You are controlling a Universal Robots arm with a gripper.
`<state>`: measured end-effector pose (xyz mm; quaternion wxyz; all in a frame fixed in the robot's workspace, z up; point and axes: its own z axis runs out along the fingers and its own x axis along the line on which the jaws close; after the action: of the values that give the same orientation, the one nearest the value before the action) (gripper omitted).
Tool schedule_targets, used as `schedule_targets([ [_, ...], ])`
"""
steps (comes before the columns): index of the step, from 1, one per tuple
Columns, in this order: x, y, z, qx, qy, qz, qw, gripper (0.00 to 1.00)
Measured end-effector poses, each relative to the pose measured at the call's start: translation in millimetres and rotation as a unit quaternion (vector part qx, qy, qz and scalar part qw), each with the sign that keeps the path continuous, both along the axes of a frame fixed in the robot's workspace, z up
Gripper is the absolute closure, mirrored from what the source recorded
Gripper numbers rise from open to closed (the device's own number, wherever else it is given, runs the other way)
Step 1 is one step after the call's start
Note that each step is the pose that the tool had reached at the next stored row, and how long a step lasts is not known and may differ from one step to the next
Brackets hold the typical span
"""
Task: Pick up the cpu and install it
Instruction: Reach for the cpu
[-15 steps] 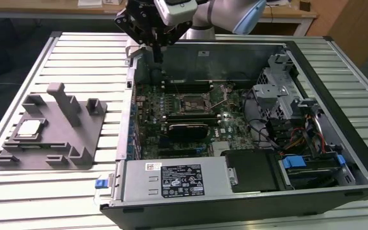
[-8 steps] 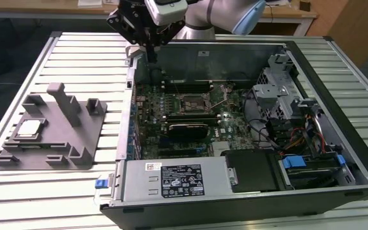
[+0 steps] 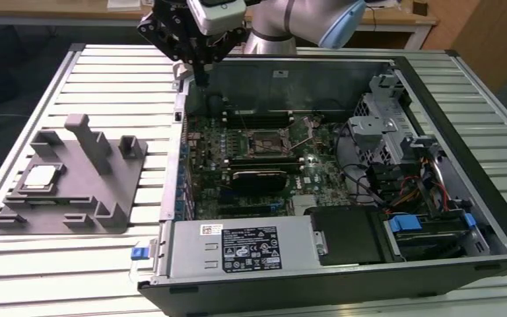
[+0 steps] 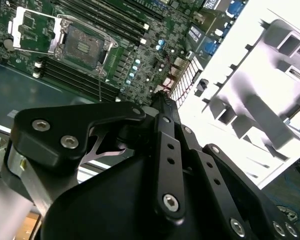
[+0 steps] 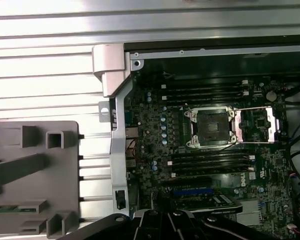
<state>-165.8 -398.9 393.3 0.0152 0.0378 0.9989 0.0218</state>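
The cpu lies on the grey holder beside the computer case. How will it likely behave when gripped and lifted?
The cpu looks like a thin, flat, metal-topped square, so it is probably stiff and light. Its pale, shiny top may be slippery. Lying flat on the grey holder, it should not roll or tip.

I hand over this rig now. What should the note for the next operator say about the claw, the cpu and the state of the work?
Claw: hangs over the back edge of the computer case, toward the exterior view's left; it carries no cpu.
Cpu: lies flat on the grey holder, outside the case.
Socket: empty, with its cover plate swung open.
Done: nothing yet.
Left: pick-up and install.
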Motion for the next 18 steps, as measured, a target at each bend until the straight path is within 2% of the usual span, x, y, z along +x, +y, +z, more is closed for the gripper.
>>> schedule_targets([
  [9,-16.1,0.0,0.0,0.0,-0.0016,0.0,1.0,0.89],
  [18,-36.5,0.0,0.0,0.0,-0.0046,0.0,1.0,0.89],
])
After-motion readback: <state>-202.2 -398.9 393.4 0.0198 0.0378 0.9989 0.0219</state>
